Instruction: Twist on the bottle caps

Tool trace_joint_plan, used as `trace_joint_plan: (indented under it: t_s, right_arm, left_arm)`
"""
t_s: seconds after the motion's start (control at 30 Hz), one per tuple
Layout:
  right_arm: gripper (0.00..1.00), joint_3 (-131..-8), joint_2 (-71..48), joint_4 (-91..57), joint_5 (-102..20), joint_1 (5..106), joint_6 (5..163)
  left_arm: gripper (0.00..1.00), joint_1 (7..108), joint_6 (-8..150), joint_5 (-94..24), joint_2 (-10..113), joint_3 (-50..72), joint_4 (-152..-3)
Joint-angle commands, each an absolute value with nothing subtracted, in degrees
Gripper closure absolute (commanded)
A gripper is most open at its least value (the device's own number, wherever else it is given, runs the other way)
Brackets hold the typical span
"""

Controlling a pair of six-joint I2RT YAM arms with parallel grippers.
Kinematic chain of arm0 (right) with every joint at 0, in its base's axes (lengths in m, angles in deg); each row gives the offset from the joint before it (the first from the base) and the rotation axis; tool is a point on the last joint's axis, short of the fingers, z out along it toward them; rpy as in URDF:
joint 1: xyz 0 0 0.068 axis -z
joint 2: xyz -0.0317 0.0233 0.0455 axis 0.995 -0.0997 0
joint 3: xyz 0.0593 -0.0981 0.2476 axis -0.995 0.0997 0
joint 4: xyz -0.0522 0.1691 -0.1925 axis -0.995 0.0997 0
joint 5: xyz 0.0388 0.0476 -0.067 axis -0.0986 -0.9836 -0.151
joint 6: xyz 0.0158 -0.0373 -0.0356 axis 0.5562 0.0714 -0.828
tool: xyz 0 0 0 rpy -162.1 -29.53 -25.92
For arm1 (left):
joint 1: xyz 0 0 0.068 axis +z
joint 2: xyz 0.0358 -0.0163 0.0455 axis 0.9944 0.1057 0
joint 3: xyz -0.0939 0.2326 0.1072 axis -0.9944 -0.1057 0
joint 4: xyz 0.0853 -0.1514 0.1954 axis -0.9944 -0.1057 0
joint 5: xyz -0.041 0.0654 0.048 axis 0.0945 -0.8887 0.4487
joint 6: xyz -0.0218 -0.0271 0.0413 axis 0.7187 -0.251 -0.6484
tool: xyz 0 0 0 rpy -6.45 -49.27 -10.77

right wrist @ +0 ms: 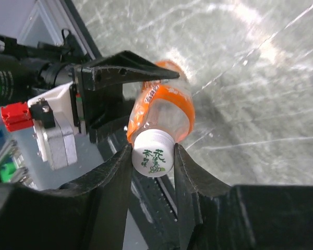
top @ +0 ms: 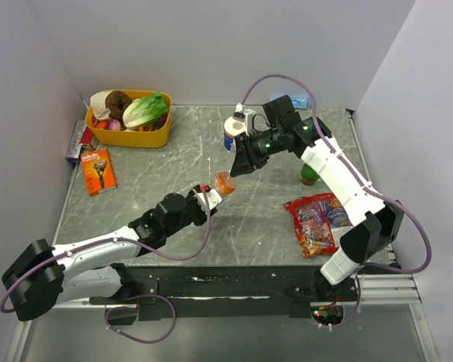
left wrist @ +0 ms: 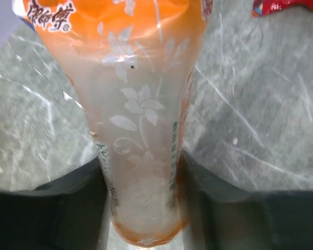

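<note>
Left jaws clamp the bottle [top: 225, 183] in mid-air over the counter [top: 174, 151]; right jaws pinch its cap [right wrist: 152, 154]. If tilted, the cap may cross-thread, or the bottle may twist loose.

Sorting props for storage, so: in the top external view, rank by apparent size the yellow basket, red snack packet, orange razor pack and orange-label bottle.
1. yellow basket
2. red snack packet
3. orange razor pack
4. orange-label bottle, unsure: held nearer the camera, foreshortened, partly covered.
</note>
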State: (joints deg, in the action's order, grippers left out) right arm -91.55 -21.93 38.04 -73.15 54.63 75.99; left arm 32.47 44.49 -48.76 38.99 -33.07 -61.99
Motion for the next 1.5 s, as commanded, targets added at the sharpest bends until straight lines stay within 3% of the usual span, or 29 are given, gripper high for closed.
trace_joint_plan:
  t_s: [0.0, 0.03, 0.07, 0.33, 0.47, 0.83, 1.47]
  right_arm:
    - [1.00, -97.0, -19.5, 38.7, -69.6, 53.6, 71.1]
    - [1.00, -97.3, -18.9, 39.5, -68.5, 53.5, 69.6]
    - [1.00, -98.0, -18.7, 40.0, -67.8, 53.5, 66.3]
    - [1.00, -108.5, -21.6, 52.9, -60.3, 53.5, 45.2]
    - [1.00, -116.4, -25.9, 63.7, -59.0, 53.6, 41.7]
    - [1.00, -109.3, -27.6, 61.9, -53.4, 53.3, 38.4]
    - [0.99, -105.9, -32.0, 56.4, -49.6, 53.3, 40.0]
  left_arm:
    - [0.17, 31.5, 46.0, -45.7, 37.1, -28.5, -60.6]
    - [0.07, 31.8, 45.5, -45.2, 36.8, -28.5, -61.1]
    - [0.04, 31.9, 45.1, -44.8, 36.7, -28.4, -61.9]
    - [0.04, 36.0, 38.1, -36.6, 29.1, -28.4, -78.5]
    - [0.04, 36.9, 37.5, -36.1, 25.0, -29.5, -83.7]
    - [0.04, 47.1, 43.7, -30.2, 25.5, -29.3, -82.1]
    - [0.04, 49.8, 44.2, -26.7, 26.2, -30.0, -81.9]
